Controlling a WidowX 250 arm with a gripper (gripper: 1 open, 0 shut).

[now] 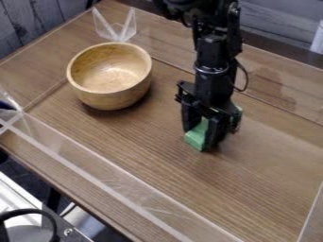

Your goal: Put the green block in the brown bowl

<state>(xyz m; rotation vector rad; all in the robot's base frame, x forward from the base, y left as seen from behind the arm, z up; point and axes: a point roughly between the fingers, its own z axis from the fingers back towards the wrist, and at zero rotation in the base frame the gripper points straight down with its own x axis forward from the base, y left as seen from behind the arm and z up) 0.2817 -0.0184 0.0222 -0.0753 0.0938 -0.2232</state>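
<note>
The green block [195, 140] lies on the wooden table, right of centre. My gripper [207, 142] points straight down over it, with its black fingers reaching to the tabletop on either side of the block. Only the block's left front part shows between the fingers. I cannot make out whether the pads press on it. The brown bowl [108, 98] stands to the upper left, about a bowl's width from the gripper, round and empty with a pale inside.
Clear plastic walls [76, 161] run along the table's front and left edges. A clear folded piece [113, 26] stands behind the bowl. Bare wooden tabletop [151, 161] lies between bowl and block. A black cable [25, 222] loops below the front left corner.
</note>
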